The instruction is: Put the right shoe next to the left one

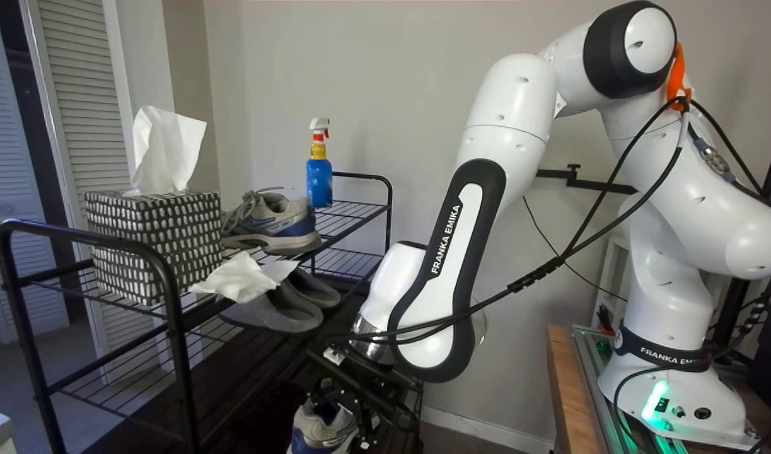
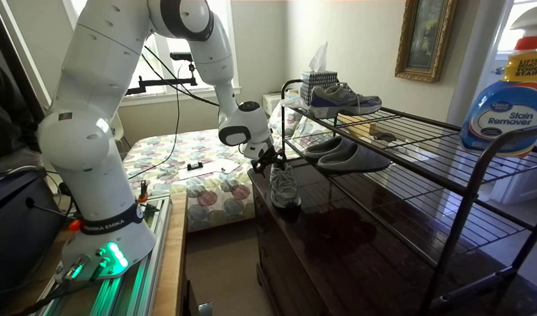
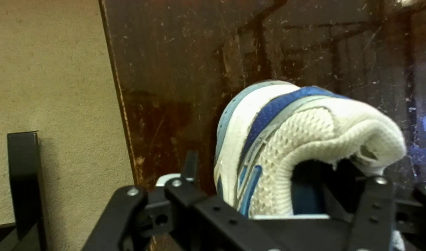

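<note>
The right shoe [image 1: 320,430], a grey and white sneaker with blue trim, rests on the dark dresser top; it also shows in an exterior view [image 2: 284,186] and the wrist view [image 3: 300,129]. The matching left shoe [image 1: 275,222] stands on the rack's top shelf, also in an exterior view [image 2: 343,101]. My gripper [image 3: 263,181] is open at the right shoe's heel. One finger is outside the heel wall with a gap. The other finger reaches over the dark shoe opening. The gripper also shows in both exterior views [image 1: 347,410] [image 2: 269,163], where its fingertips are hard to see.
A black wire rack [image 2: 426,172] stands on the dresser [image 2: 334,267]. Its top shelf holds a tissue box [image 1: 158,246] and a blue spray bottle [image 1: 319,180]. A crumpled tissue [image 1: 243,277] hangs over the edge. Darker laceless shoes [image 2: 354,157] sit on its lower shelf.
</note>
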